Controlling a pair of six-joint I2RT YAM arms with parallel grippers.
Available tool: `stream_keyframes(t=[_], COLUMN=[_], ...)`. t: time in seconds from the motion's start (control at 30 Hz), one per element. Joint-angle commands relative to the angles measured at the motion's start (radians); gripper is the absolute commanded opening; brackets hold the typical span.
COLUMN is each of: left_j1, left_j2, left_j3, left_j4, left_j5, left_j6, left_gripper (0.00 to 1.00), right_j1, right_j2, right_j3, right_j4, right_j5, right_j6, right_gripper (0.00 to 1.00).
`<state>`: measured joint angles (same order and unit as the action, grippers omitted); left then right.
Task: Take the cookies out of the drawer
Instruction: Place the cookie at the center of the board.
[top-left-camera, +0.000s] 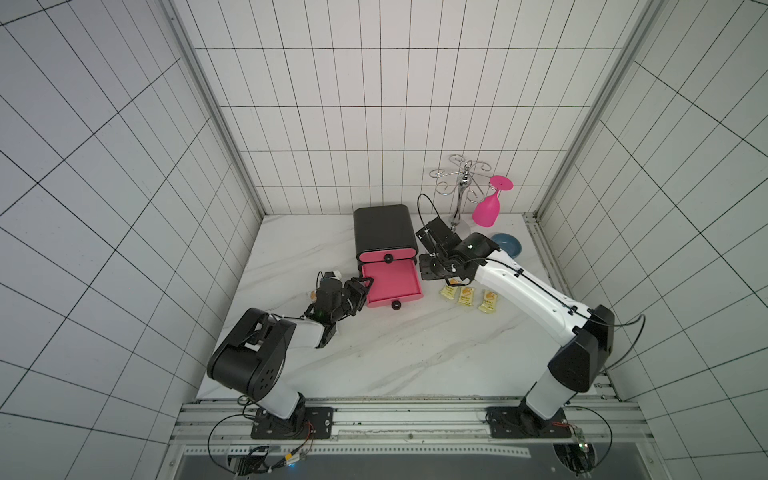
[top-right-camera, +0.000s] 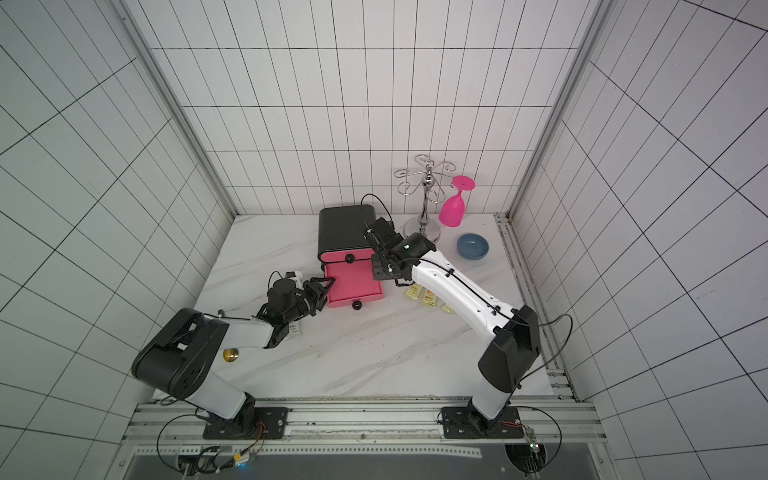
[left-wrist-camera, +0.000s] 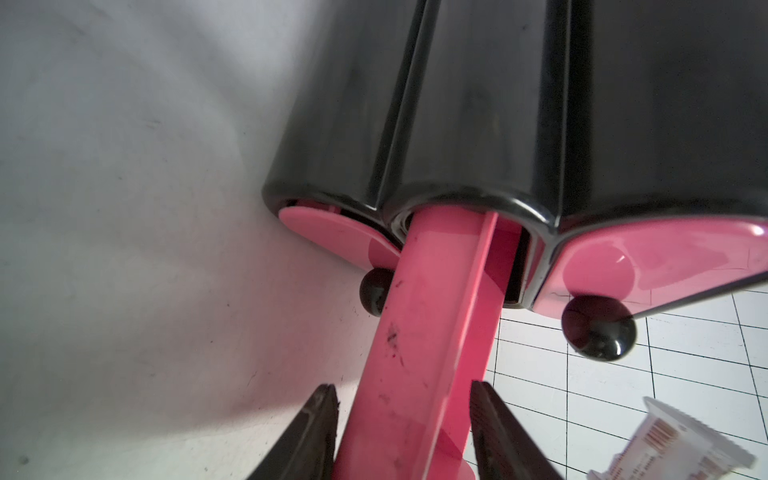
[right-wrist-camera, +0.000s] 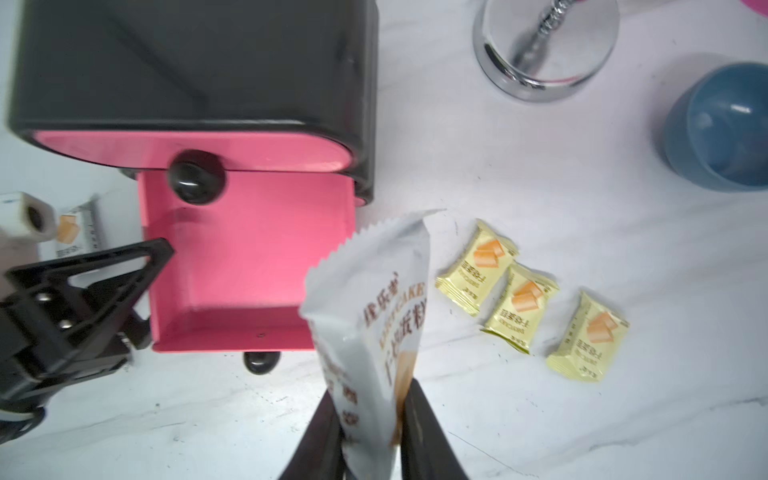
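Observation:
The pink drawer (top-left-camera: 390, 282) stands pulled out of the black chest (top-left-camera: 384, 226), and its floor (right-wrist-camera: 249, 270) is bare. My right gripper (right-wrist-camera: 370, 390) is shut on a white cookie packet (right-wrist-camera: 374, 291), held upright above the table just off the drawer's front right corner. Three yellow cookie packets (right-wrist-camera: 476, 268) (right-wrist-camera: 519, 309) (right-wrist-camera: 588, 336) lie in a row on the table right of the drawer. My left gripper (left-wrist-camera: 403, 386) is half open around the drawer's left side wall (left-wrist-camera: 419, 332) near its front corner. Another white packet (left-wrist-camera: 673, 444) lies on the table by the left arm.
A chrome glass rack (top-left-camera: 461, 195) with a pink glass (top-left-camera: 488, 208) hanging on it stands at the back right. A blue bowl (top-left-camera: 507, 243) sits in front of it. A gold spoon (top-right-camera: 230, 355) lies under my left arm.

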<state>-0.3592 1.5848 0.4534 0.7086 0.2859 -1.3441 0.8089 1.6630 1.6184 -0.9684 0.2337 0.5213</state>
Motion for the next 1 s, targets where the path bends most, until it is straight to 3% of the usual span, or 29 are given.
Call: stream_keyframes(t=[0.0,0.27,0.5,0.57,0.67,0.77,0.87,0.97], left_j1=[0.003,0.006,0.008,0.009,0.012,0.017,0.020,0.023], left_j2=[0.013,0.022,0.026,0.027,0.030,0.032,0.035,0.043], left_j3=[0.032,0.042,0.043,0.041,0.041,0.042,0.044,0.049], left_j4=[0.057,0.060,0.061,0.064,0.065,0.071,0.071,0.077], left_j5=[0.021,0.030,0.035,0.036,0.040,0.041,0.046,0.053], left_j6=[-0.001,-0.004,-0.003,-0.003,-0.003,-0.009,-0.010,-0.015], left_gripper=[0.54,0.54,0.54,0.54,0.54,0.54,0.54,0.54], right_j1=[-0.050,-0.057,-0.051,-0.052,-0.047,-0.038,-0.027,-0.022], right_j2=[-0.011,-0.034,-0.039,-0.038,-0.071,-0.142,-0.239,-0.297], right_j3=[-0.110,-0.294,-0.416,-0.436,-0.437,-0.435,-0.514,-0.684], right_j4=[-0.052,-0.026,-0.067,-0.073,-0.045,0.030,0.216,0.555], right_j5=[0.020,-0.033,0.000,0.002,-0.030,-0.108,-0.255,-0.452], right_j6=[0.015,0.052,0.076,0.085,0.086,0.101,0.162,0.302], right_gripper=[0.25,0.24,0.26,0.32,0.53,0.59,0.57,0.37])
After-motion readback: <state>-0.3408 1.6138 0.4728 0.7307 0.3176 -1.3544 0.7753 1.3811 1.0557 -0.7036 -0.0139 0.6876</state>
